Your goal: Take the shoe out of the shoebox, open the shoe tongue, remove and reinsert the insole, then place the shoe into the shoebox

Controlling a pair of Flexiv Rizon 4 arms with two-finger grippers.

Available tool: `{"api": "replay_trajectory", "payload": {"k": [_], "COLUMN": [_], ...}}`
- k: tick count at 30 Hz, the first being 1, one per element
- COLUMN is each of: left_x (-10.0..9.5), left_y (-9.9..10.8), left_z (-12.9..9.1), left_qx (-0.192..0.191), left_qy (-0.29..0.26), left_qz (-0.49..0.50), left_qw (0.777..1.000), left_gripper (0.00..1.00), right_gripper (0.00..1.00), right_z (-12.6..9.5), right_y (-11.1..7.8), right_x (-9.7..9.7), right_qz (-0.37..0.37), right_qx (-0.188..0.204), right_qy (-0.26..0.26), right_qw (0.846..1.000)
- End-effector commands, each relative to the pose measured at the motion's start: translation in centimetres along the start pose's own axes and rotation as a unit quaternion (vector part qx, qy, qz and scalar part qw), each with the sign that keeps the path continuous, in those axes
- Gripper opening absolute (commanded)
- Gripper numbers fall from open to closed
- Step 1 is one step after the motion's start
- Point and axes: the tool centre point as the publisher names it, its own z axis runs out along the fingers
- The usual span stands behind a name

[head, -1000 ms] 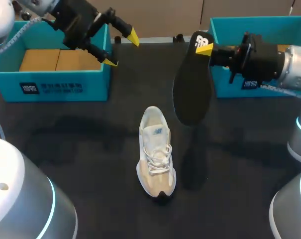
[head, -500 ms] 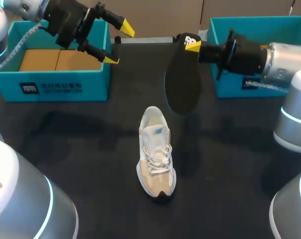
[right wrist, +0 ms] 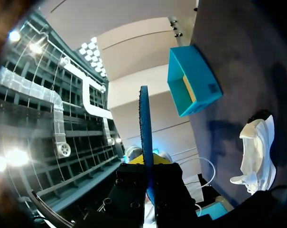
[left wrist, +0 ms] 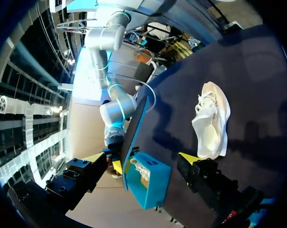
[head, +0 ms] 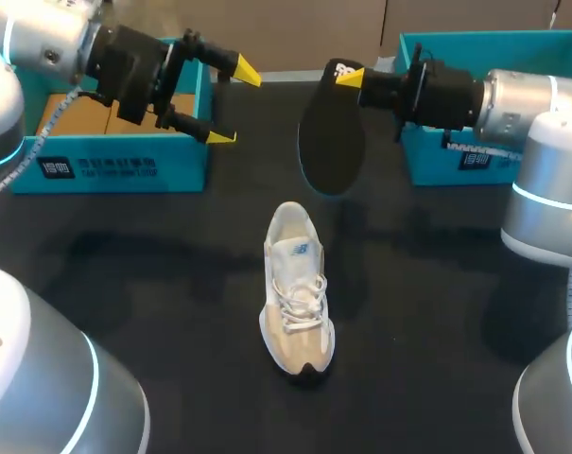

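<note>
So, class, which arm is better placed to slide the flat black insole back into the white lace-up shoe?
Right: the right gripper holds the insole aloft near the shoe; the left gripper is open and empty.

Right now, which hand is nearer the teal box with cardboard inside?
Left. The left hand is at a corner of the teal box; the right hand holds the insole past mid-table.

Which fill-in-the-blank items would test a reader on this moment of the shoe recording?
1. The right gripper is shut on the ____.
2. The left gripper is ____ and holds nothing.
3. The shoe sits on the ____, outside both shoeboxes.
Missing words: insole; open; table.
</note>
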Motion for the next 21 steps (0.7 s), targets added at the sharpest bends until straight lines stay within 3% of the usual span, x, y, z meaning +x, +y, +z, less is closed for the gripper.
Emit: {"api": "replay_trajectory", "payload": {"k": [1,6,12,16,21], "left_x": [0.1,0.1,0.1,0.8,1.8], "left_y": [-0.4,-0.4,-0.4,0.6,1.5], "left_z": [0.0,0.0,0.0,0.8,1.9], "left_qx": [-0.008,-0.008,-0.008,-0.001,-0.009], "left_qy": [-0.001,-0.001,-0.001,-0.065,-0.095], "left_qz": [0.0,0.0,0.0,-0.025,0.005], "left_qw": [1.0,1.0,1.0,0.998,0.995], "left_gripper": [1.0,1.0,1.0,1.0,1.0], "right_gripper": [0.0,0.0,0.0,0.0,0.0], "right_z": [0.1,0.1,2.3,2.9,3.3], "right_y": [0.0,0.0,0.7,0.8,0.6], "right_x": [0.0,0.0,-1.1,-0.9,-0.5], "right_qz": [0.0,0.0,0.051,0.052,0.064], "right_qx": [0.0,0.0,-0.01,-0.009,-0.012], "right_qy": [-0.002,-0.002,-0.018,-0.021,-0.021], "right_qw": [1.0,1.0,0.998,0.998,0.998]}}
